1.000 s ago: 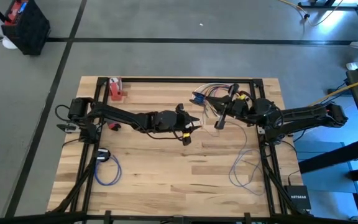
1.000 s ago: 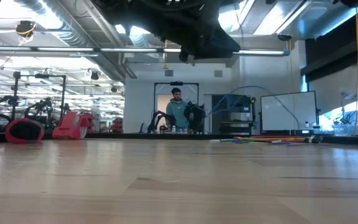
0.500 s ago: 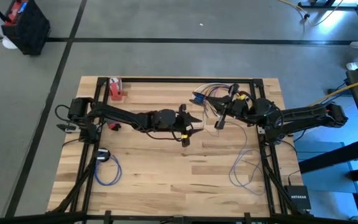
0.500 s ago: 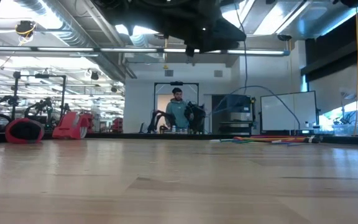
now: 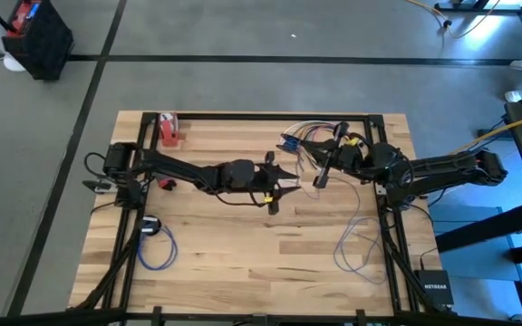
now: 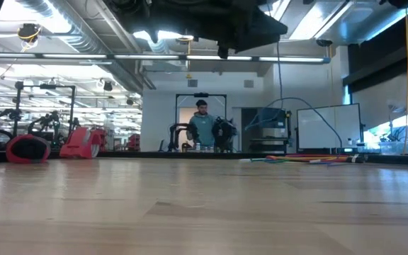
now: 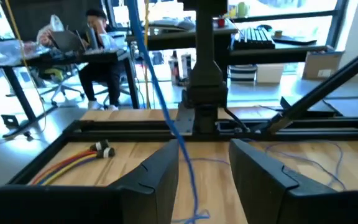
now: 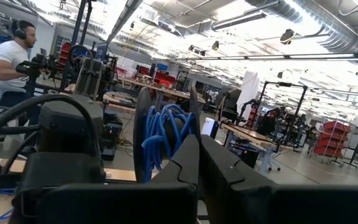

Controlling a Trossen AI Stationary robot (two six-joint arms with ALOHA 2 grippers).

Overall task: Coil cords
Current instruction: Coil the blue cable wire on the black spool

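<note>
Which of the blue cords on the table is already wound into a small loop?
The blue cord near the table's front left corner; the other blue cord, front right, lies in loose, open curves.

wooden table (image 5: 243, 244) (blue cord (image 5: 157, 246), coloured cords (image 5: 311, 133))

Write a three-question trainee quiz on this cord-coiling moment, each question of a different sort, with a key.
1. True or false: the right gripper is shut on a bundle of blue cord.
2. Multiple choice: the blue strand in the left wrist view runs (a) between the left gripper's open fingers, (b) around the red object, (c) off the table.
3. Fill in: in the high view, a loose blue cord loop lies near the table's front ____ corner.

Key: 1 true; 2 a; 3 left.
</note>
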